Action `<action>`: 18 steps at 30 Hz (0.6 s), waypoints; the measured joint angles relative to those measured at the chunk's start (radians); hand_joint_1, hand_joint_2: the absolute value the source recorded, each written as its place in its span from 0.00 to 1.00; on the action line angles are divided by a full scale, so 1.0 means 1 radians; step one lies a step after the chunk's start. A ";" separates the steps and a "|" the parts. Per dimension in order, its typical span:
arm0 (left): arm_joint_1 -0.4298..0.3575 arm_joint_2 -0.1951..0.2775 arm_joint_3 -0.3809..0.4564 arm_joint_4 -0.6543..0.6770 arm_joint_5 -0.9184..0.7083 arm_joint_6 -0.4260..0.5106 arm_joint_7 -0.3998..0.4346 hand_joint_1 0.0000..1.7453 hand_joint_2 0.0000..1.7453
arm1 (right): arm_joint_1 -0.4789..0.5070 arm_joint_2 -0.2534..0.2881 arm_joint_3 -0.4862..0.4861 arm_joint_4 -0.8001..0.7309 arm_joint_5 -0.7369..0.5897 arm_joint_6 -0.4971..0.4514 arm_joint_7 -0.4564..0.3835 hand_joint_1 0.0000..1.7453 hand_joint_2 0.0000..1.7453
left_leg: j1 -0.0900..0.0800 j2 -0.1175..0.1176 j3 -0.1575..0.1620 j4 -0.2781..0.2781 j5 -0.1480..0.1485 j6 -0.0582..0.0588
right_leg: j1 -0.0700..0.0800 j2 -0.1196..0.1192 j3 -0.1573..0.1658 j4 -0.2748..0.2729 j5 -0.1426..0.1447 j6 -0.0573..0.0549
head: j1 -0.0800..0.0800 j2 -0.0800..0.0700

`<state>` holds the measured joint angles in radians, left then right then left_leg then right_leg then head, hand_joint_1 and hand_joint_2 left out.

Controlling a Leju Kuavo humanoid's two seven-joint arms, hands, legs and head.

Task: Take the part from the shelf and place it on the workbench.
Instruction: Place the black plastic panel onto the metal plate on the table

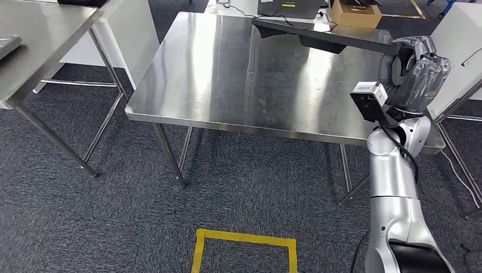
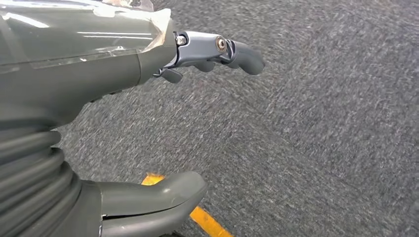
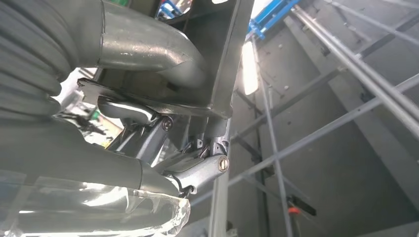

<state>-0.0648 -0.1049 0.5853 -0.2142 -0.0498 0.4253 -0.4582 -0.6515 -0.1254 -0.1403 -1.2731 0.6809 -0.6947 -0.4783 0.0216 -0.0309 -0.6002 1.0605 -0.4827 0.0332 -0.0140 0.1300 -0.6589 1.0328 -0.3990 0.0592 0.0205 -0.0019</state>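
Fingers of the right hand [image 1: 418,68] are wrapping round one end of the part [image 1: 324,35], a long, flat black piece, and gripping it over the right side of the workbench [image 1: 227,85]. From that grip the part is stretching away to the robot's left, across the far half of the steel top, its free end reaching toward the far edge; whether its underside is touching the metal or hanging just above it cannot be told from the head view. A clear plastic wrap is covering the back of the hand.

Seen from the right wrist, the grip is showing close up: the thick grey thumb [image 3: 148,47] is pressing against one face of the dark part [image 3: 225,54] while the darker fingers [image 3: 197,170] are curling in behind it, so the piece is sitting clamped between them. Steel bars and a blue frame are showing beyond.

Seen from the left wrist, the left hand [image 2: 148,123] is hanging over the grey carpet [image 2: 321,123], holding nothing, thumb and fingers standing well apart. A strip of yellow tape [image 2: 207,219] is lying on the carpet just beyond the thumb. On the carpet before the workbench, the head view is showing a yellow taped square [image 1: 244,247].
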 joint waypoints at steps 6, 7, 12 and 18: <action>0.001 -0.001 0.004 -0.001 0.001 0.000 0.000 0.00 1.00 | -0.021 -0.002 0.006 0.028 -0.013 0.000 -0.028 1.00 1.00 | -0.003 0.075 0.011 -0.019 0.009 0.020 | -0.003 -0.118 -0.140 0.270 -0.097 0.012 | 0.014 0.000; 0.001 -0.001 0.005 -0.001 0.001 0.000 0.000 0.00 1.00 | -0.024 0.000 0.007 0.035 -0.011 0.000 -0.033 1.00 1.00 | -0.002 0.088 0.012 -0.019 0.008 0.018 | -0.005 -0.123 -0.133 0.257 -0.087 0.020 | 0.014 0.000; 0.000 -0.002 0.010 -0.001 0.001 0.001 0.000 0.00 1.00 | -0.056 0.005 0.010 0.061 -0.007 0.000 -0.047 1.00 1.00 | -0.011 0.138 0.027 -0.019 -0.009 -0.006 | 0.004 -0.212 0.014 -0.009 0.002 0.023 | 0.015 0.000; -0.001 -0.001 0.014 0.000 0.005 0.001 0.000 0.00 1.00 | -0.095 0.034 -0.023 0.105 0.117 0.000 -0.126 1.00 1.00 | -0.004 0.065 -0.011 0.080 -0.082 -0.032 | -0.014 -0.161 0.019 -0.016 0.003 -0.035 | 0.004 0.000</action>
<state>-0.0660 -0.1062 0.5990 -0.2146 -0.0447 0.4268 -0.4585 -0.7461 -0.0914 -0.1629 -1.1681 0.7976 -0.6947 -0.6043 0.0177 0.0337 -0.6115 1.1410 -0.5646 0.0015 -0.0280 -0.0308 -0.6404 1.0167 -0.3962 0.0239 0.0245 -0.0019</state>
